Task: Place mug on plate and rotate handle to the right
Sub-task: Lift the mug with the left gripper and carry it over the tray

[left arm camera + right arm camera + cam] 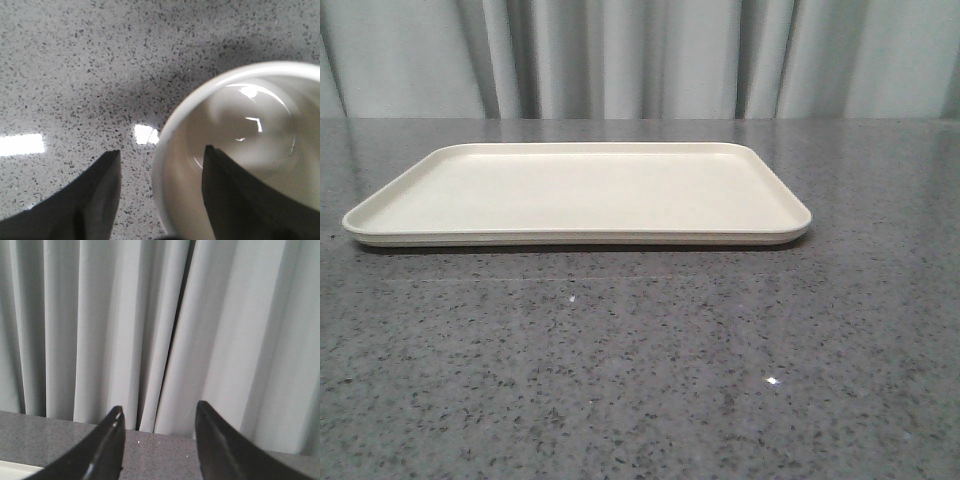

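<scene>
The cream plate lies on the grey speckled table and holds nothing; neither arm shows in the front view. In the left wrist view I look down into the white mug, which stands on the table. My left gripper is open and straddles the mug's wall: one finger is inside the cup, the other is outside with a strip of table between it and the wall. The handle is out of view. My right gripper is open and holds nothing, facing the curtain, with a corner of the plate beside it.
A pale grey curtain hangs along the table's far edge. The plate lies across the middle of the table, with bare stone in front of it and on both sides.
</scene>
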You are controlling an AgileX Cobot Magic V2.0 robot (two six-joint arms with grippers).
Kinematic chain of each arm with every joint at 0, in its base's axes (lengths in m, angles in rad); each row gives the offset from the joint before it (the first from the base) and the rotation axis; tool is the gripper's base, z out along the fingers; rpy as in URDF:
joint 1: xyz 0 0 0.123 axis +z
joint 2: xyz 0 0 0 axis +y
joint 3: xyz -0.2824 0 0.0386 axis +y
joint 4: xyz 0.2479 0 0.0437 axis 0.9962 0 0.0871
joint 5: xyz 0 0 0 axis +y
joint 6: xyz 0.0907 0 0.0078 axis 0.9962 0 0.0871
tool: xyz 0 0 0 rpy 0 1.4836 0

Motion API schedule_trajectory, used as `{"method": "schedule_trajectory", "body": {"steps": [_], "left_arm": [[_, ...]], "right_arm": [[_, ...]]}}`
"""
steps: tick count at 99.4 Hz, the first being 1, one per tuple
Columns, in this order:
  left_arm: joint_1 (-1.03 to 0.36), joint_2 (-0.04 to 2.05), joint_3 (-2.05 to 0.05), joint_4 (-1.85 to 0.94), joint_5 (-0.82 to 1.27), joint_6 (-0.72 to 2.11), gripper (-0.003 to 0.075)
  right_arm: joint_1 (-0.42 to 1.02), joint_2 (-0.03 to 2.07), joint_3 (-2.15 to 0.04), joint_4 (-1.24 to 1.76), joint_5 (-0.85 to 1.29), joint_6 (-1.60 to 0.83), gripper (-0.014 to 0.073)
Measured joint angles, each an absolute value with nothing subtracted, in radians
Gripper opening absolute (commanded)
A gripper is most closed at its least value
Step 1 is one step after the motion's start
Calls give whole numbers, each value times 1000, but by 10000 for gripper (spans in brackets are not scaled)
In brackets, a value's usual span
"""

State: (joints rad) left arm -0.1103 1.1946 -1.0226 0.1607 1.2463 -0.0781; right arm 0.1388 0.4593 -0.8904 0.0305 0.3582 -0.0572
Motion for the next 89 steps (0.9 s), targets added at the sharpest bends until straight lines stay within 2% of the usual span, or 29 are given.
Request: {"method": "schedule_trajectory", "body": {"steps": [5,12,19,31,89], "left_arm": [[-110,1202,-1023,161,1246,-78,361],[-110,1206,-1023,161,1244,-78,311],[-110,1206,-1023,161,1244,-78,205],[-110,1206,-1023,165,1244,-78,-23],[-109,1204,-1033,132,1211,6,-16]], "right_arm": [[139,459,-890,31,361,-57,353],[139,459,-890,31,364,-57,353],[139,459,-890,31,371,-57,353],[139,459,-890,31,374,-57,353],[139,459,-890,31,375,-57,353]]}}
